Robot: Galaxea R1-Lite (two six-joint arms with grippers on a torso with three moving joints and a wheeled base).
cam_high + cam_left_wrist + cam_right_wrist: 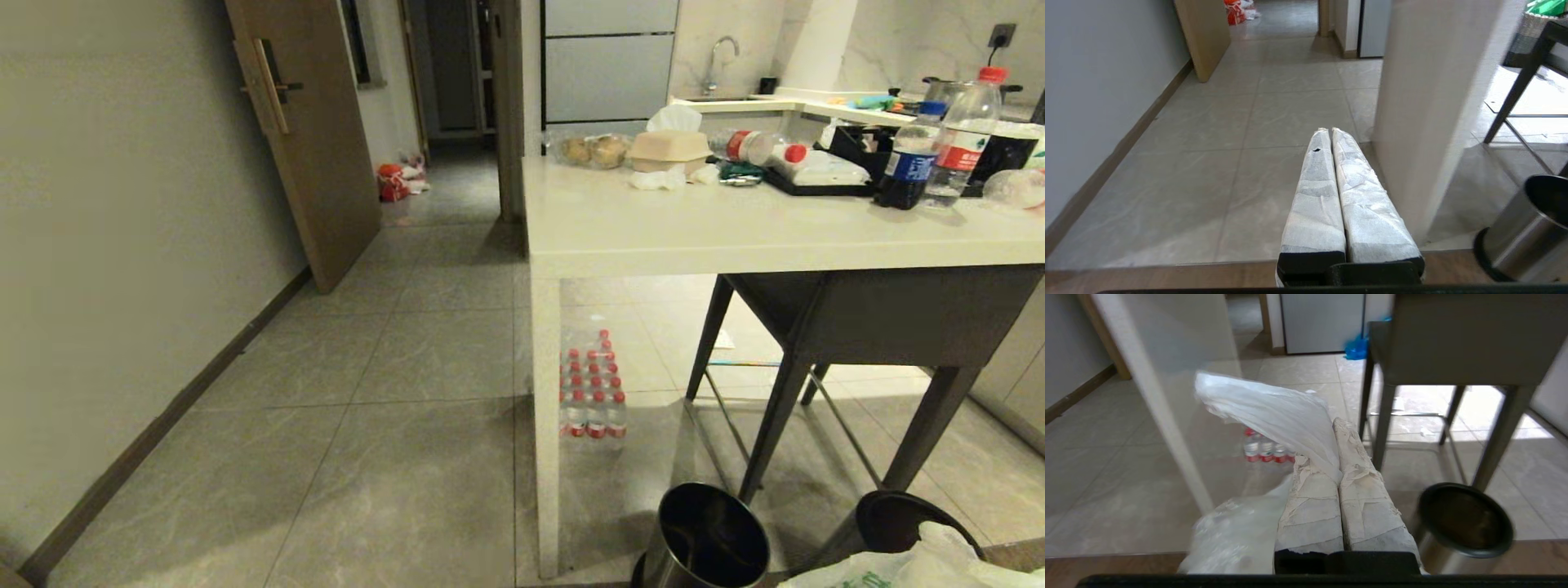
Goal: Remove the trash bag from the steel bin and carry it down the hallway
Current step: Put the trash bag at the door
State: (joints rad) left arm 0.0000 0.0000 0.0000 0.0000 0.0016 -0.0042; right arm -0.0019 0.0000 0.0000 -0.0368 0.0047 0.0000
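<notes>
Grey marble-look tiles are seen running up the hallway [441,196] toward the upper left of the head frame, past a wooden door [306,139]. A white table [735,233] crowded with bottles fills the right; a water-bottle pack [592,388] sits beneath it. Steel bin [706,539] is found at bottom centre, dark inside, with no bag in it. Right tool [1333,428] is clamped on the trash bag [1274,412], which is also glimpsed at the head frame's lower right. Left tool [1329,132] is pressed together, holding nothing.

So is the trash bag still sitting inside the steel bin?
No: the right gripper is shut on the trash bag, holding it clear of the steel bin, whose dark inside shows bare.
</notes>
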